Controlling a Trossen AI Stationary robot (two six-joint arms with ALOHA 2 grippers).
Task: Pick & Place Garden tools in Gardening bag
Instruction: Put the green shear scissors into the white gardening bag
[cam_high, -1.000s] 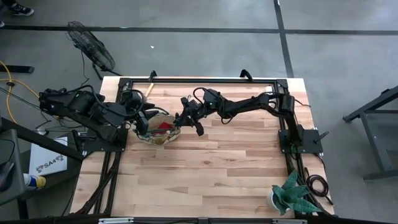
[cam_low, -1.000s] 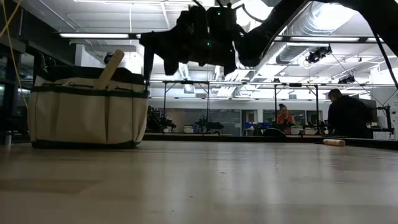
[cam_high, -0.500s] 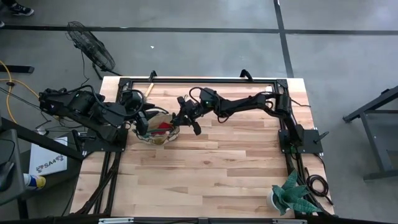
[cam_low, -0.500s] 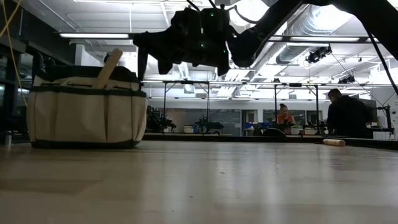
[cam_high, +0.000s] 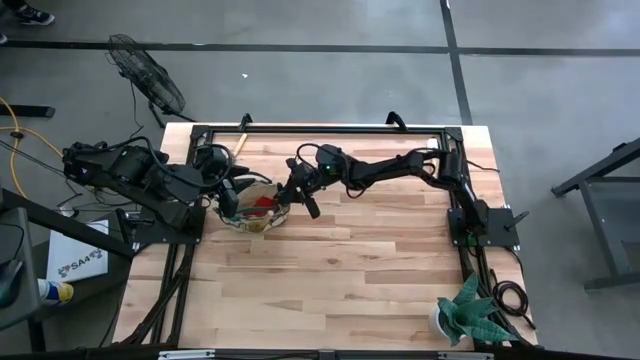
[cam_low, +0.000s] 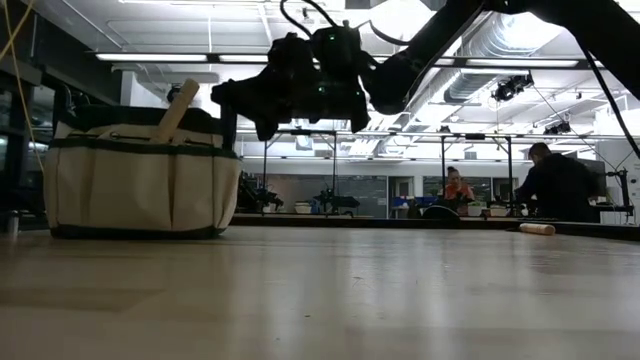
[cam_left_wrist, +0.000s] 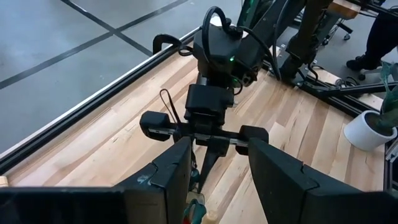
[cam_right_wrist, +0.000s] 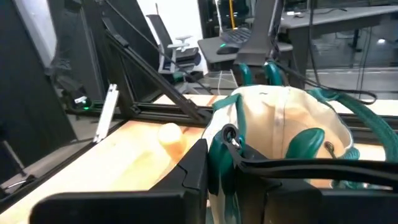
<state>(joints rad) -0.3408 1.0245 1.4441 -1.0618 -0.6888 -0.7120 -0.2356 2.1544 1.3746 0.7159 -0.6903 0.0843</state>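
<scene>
The beige gardening bag (cam_high: 252, 218) with green trim stands at the table's left, mouth up; a red item (cam_high: 263, 203) lies inside and a wooden handle (cam_low: 180, 105) sticks out of it. My right gripper (cam_high: 289, 194) reaches level from the right to the bag's right rim, shut on a thin black thing with a looped end. My left gripper (cam_high: 228, 197) waits at the bag's left rim, its fingers (cam_left_wrist: 177, 171) apart, looking across the bag at the right gripper. My right gripper pinches the black thing between its two fingers; the bag's green trim (cam_right_wrist: 220, 177) shows in the gap. It comes level from the table's right. A slim dark part (cam_left_wrist: 208, 167) slants down below the fingers over the bag's mouth, clear of the table. My left gripper: I cannot tell whether it touches the bag.
A wooden-handled piece (cam_high: 243, 138) lies by the far frame rail behind the bag. A white pot with a spiky green plant (cam_high: 466, 314) stands at the near right corner. Black frame rails (cam_high: 320, 128) border the table. Bare wood spreads near and right of the bag.
My right gripper has moved toward the table's left and slightly down with the black thing, closing on the bag's right rim. The bag and my left gripper have kept still.
</scene>
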